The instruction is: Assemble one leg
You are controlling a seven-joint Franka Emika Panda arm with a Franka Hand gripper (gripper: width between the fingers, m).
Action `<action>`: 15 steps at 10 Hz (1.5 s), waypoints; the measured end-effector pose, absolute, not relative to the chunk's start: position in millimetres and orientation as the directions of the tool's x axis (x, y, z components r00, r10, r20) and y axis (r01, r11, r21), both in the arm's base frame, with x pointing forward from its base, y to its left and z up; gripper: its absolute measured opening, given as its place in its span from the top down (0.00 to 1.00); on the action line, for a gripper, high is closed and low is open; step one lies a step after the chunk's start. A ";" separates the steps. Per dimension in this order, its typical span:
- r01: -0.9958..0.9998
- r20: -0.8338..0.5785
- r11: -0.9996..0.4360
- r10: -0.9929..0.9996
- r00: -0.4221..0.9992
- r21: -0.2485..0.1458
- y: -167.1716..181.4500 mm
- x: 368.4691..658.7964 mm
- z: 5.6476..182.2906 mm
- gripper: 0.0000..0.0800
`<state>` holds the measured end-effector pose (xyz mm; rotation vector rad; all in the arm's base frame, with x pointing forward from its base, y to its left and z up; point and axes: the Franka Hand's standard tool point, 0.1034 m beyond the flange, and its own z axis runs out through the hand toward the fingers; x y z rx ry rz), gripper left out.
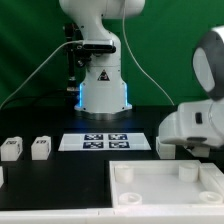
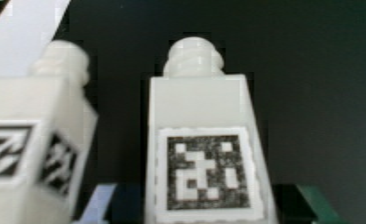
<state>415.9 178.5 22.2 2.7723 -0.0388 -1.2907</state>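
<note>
Two legs fill the wrist view: one leg [image 2: 205, 130] sits between the tool's [image 2: 206, 206] parted fingers, a second leg [image 2: 38, 120] beside it, cropped. The exterior view shows two further legs [image 1: 10, 149] [image 1: 41, 148].

We lose the leg's [image 2: 201, 130] base at the picture's edge; the dark, blurred hand [image 2: 206, 208] perhaps grips it.

The black bench [image 1: 60, 190] carries the marker board [image 1: 106, 141] at its centre. At the exterior view's left rest a leg [image 1: 10, 149] and a second leg [image 1: 40, 148], near each other but apart. The white panel [image 1: 160, 192] lies at the exterior view's right. The arm base [image 1: 103, 95] stands behind the marker board. In the wrist view, two tagged legs [image 2: 206, 140] are side by side, the centre one gripped between the fingers, the other on the bench, not touching.
</note>
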 end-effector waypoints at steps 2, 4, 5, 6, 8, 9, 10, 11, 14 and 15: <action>-0.012 -0.695 -0.998 -0.057 0.717 0.069 171.7 443.7 54.9 0.64; -0.046 -0.474 -0.999 -0.052 0.879 0.024 174.3 470.9 88.3 0.64; -0.061 -0.331 -0.998 -0.056 0.942 -0.006 171.1 478.6 99.7 0.64; -0.042 -0.217 -0.999 -0.038 0.975 -0.011 167.6 484.8 111.8 0.64; -0.010 0.022 -0.999 -0.011 1.000 -0.037 174.6 481.1 126.2 0.64; -0.007 0.091 -0.998 -0.013 0.996 -0.061 179.4 479.4 121.2 0.64; 0.001 0.152 -0.996 -0.012 0.988 -0.084 184.4 479.3 121.9 0.64; 0.008 0.181 -0.995 -0.010 0.983 -0.097 187.1 477.2 120.7 0.64; 0.121 0.236 -0.990 0.100 0.967 -0.074 157.9 526.8 131.0 0.64; 0.149 0.284 -0.987 0.124 0.951 -0.067 147.4 556.0 146.5 0.64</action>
